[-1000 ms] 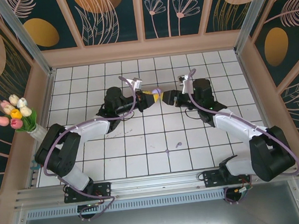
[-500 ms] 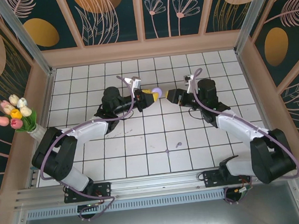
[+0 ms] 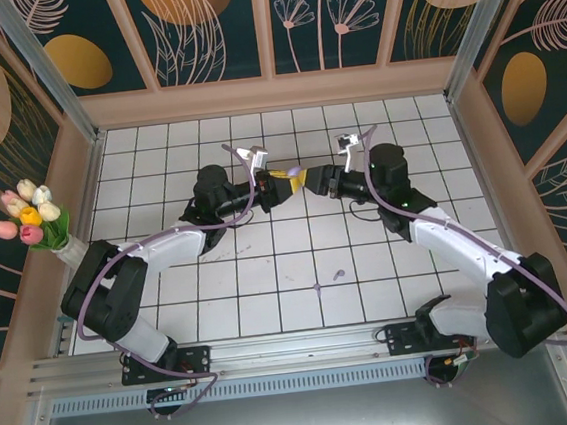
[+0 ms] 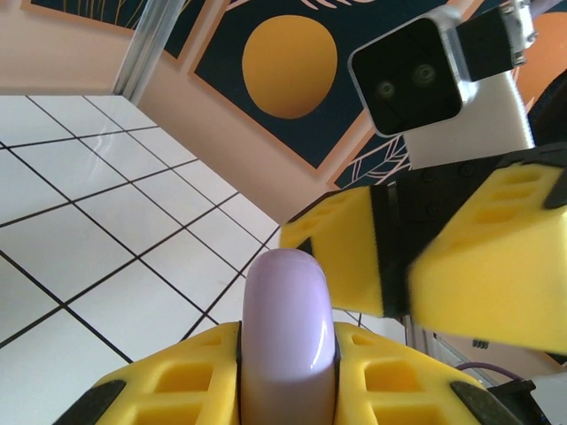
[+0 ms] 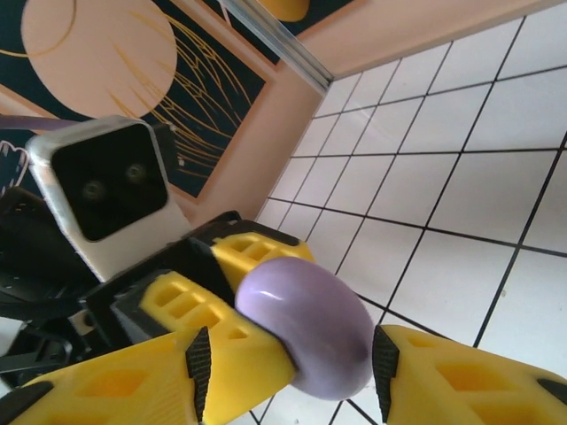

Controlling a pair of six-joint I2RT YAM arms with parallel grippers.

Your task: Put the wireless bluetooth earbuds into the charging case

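White tiled table (image 3: 298,256), dark floral walls (image 3: 222,43)

We look down from above and behind the arm bases onto the whole tiled table (image 3: 272,304), with its near edge at the bottom and the painted back wall (image 3: 266,33) at the top. Our two wrist cameras ride close behind the left gripper (image 4: 288,363) and the right gripper (image 5: 292,381), over the table's far half and facing one another, so each sees the other's camera box (image 4: 407,75) up close. All three views share the purple case (image 3: 296,172) between the fingertips.
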